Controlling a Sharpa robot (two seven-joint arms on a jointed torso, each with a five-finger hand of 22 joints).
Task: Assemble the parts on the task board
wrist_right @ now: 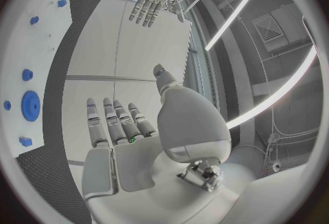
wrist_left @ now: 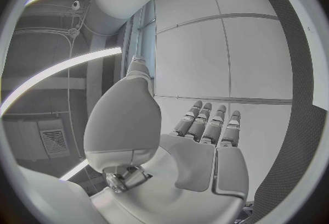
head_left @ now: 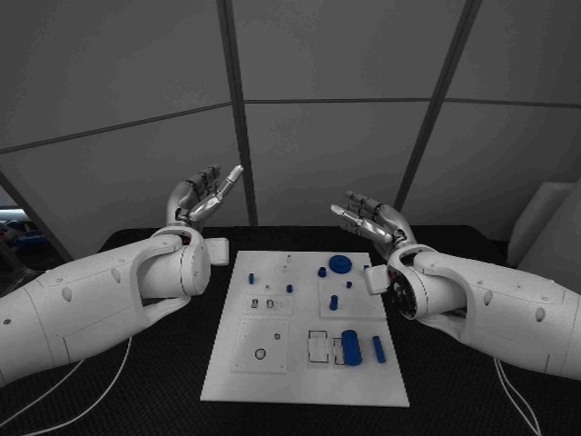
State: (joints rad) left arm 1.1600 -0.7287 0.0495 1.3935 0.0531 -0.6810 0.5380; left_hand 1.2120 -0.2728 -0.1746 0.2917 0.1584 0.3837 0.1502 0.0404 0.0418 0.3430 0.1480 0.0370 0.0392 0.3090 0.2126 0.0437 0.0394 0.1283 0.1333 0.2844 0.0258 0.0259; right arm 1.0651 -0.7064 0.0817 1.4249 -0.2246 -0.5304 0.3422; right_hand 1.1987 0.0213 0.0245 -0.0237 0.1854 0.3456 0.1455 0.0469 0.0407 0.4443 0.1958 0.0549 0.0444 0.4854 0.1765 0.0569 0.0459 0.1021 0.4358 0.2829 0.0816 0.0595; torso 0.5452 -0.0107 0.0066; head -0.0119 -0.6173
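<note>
Lying flat on the table: the task board is sitting in the middle of the black table, its long sides running away from the robot.
Table surface: dark tabletop is showing as bare strips on both sides of the board and beyond its far edge.
Room: pale wall panels split by dark seams are standing behind the table.
Board contents: small blue parts are resting on the board, among them a round toothed part near the far edge, a thick cylinder lying on its side and a slimmer bar toward the near right.
Board left half: a small blue pin is standing there, and a dark ring is lying on a raised square plate nearer the robot.
Left hand: it is hovering above the table's far left, beyond the board's far left corner, palm facing inward, fingers straight and apart, holding nothing.
Right hand: it is hovering above the board's far right corner, fingers extended and spread, gripping nothing.
Edges: both forearms are flanking the board's long sides without covering its near half.
Wrist views: the left palm and right palm are both lying open, fingers side by side.
</note>
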